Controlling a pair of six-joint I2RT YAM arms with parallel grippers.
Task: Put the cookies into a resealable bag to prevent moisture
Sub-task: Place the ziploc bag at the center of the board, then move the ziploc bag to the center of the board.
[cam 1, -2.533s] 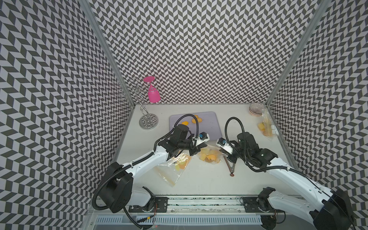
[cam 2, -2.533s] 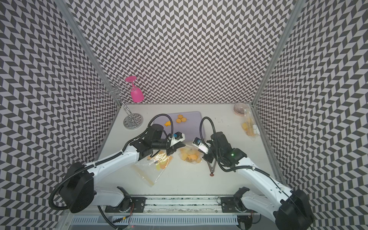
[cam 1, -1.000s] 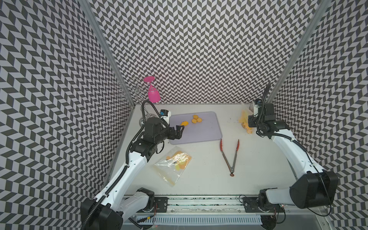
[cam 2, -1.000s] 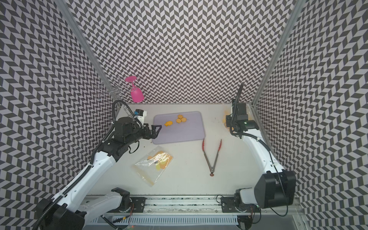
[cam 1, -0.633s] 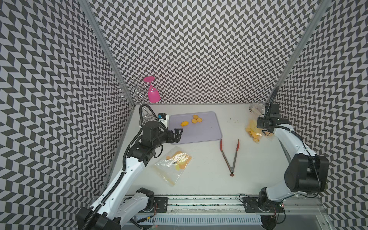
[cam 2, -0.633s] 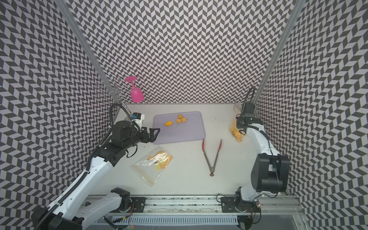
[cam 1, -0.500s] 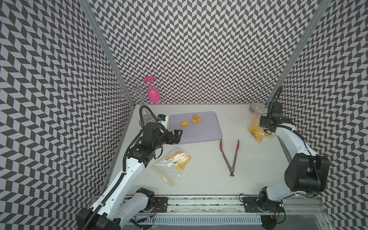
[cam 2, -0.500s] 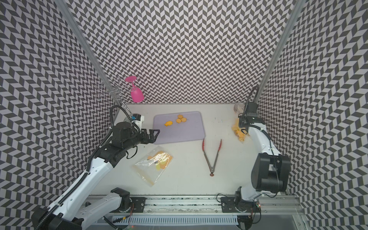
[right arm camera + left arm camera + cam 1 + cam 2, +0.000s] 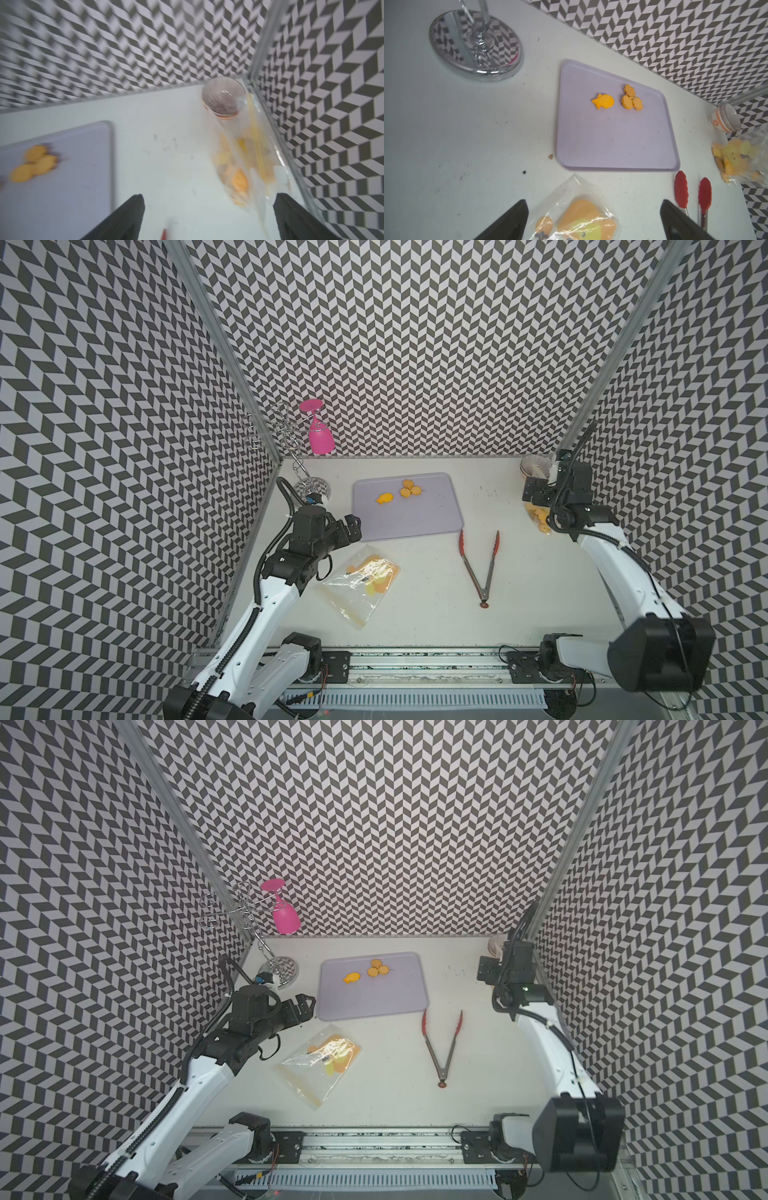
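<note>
I'd call this well along but unfinished: four cookies (image 9: pixel 385 498), a fish and three scalloped rounds, sit on the lavender tray (image 9: pixel 415 526) at upper centre, while a resealable bag (image 9: pixel 539 517) holding a heap of them lies at the right edge against the wall. A second bag (image 9: pixel 363 580) lies on the bench (image 9: pixel 415 614) below the tray's lower-left corner, contents unclear to me. My left fingers (image 9: pixel 508 222) and right fingers (image 9: pixel 124 218) both stand wide and empty, so those four and the sealing are left.

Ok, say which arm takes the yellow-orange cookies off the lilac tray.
Right: the left gripper, fingers open, draws back from a corner of the lilac plastic tray, facing the yellow-orange cookies; the right gripper swings over from the clear filled bag.
</note>
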